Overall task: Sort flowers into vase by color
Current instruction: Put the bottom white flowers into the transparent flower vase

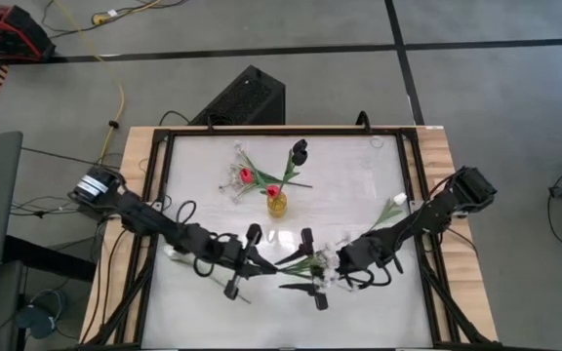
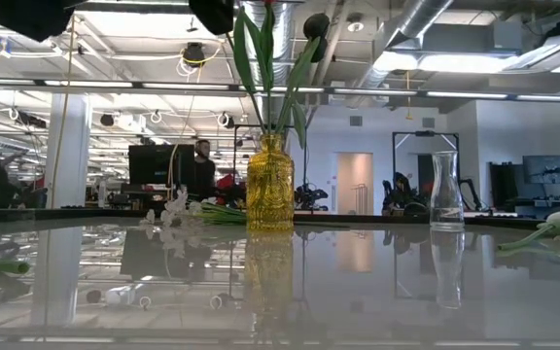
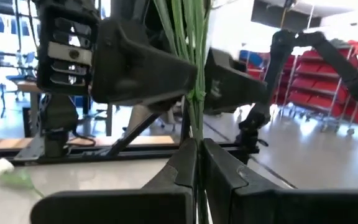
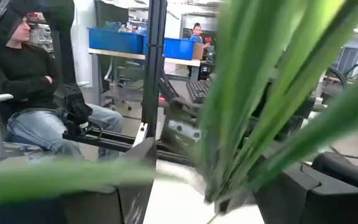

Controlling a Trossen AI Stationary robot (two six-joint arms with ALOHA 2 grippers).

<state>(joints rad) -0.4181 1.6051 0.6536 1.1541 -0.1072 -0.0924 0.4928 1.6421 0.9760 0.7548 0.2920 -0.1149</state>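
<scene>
My left gripper is shut on the thin green stems of a flower bunch with small white blossoms, near the table's near middle. My right gripper is open, one finger on each side of the bunch's long green leaves; no touch shows. A yellow vase stands upright mid-table with red buds and a dark bloom in it. A spray of tiny white blossoms lies left of the vase. A white bud lies on the table toward the right edge. My left gripper pinches several thin green stems between its two fingers, coming roughly level from the table's left. The stems run on past the fingertips and between the right gripper's fingers. The bunch is lifted clear; its shadow falls on the table below.
An empty clear glass carafe stands upright near the table's far right corner. A raised dark frame borders the table. Bare tabletop lies on the near side of the grippers. People sit and stand in the room beyond.
</scene>
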